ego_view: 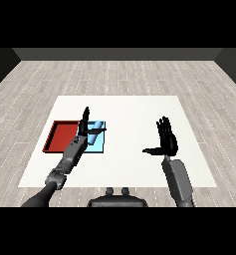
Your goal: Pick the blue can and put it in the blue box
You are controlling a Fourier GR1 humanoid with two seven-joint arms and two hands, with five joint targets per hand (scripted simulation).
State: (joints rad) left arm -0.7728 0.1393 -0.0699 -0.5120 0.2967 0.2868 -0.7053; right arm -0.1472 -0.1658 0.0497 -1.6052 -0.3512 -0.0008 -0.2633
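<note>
Resting: cylindrical blue can in shallow blue tray | left hand spread | right hand spread

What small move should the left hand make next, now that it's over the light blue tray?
Probably ease the left hand straight up and back. The blue cylindrical can shows over the flat light blue tray, between straight fingers and thumb, so placing looks done; whether it rests there is unclear.

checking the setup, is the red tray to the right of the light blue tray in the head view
No, the red tray lies to the left of the light blue tray, the two side by side on the table.
</note>
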